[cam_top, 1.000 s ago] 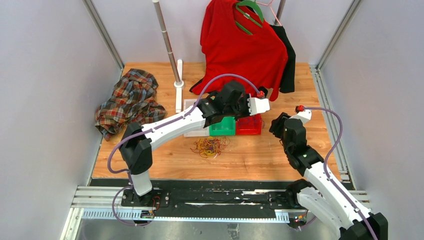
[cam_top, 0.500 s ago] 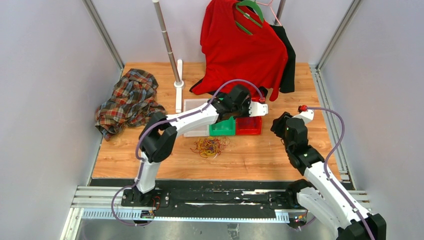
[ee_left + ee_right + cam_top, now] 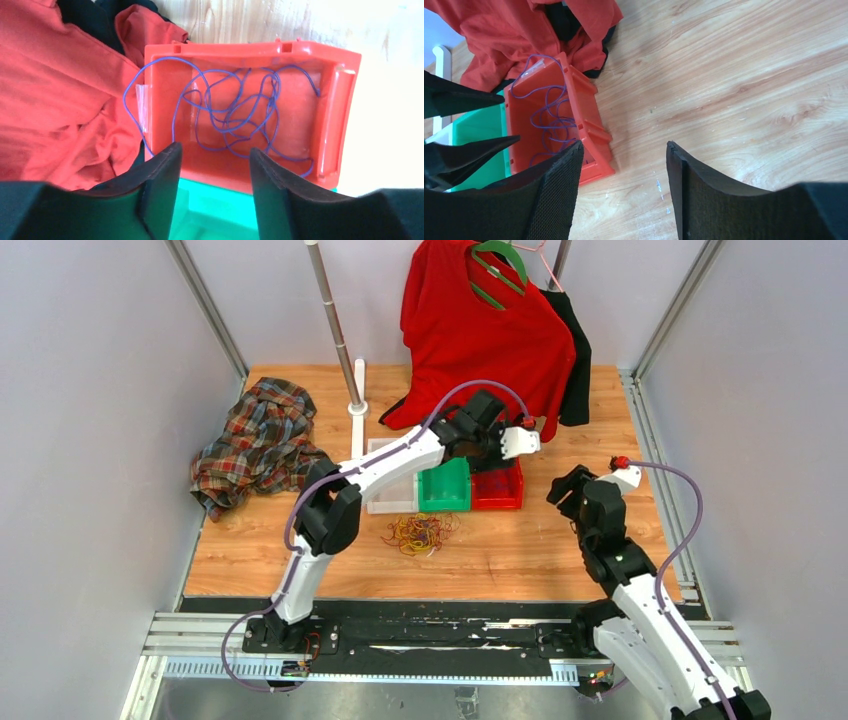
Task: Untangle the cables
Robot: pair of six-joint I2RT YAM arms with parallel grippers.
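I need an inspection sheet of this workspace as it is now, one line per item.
Surface: wooden table, no spill seen.
Job's things: cable clump on the table before the bins; purple wires in the red bin, one loop over its wall.
Clutter: plaid shirt, green bin, white bin.
Grippers: left gripper over the red bin, jaws open, empty; right gripper jaws open, empty.
Cables: mauve hoses along both arms.
Surroundings: red shirt on a green hanger, metal pole, grey walls.

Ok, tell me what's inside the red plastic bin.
The red plastic bin holds loosely looped thin purple wires, one loop spilling over its rim onto the red cloth. The left end effector hides the bin's far edge.
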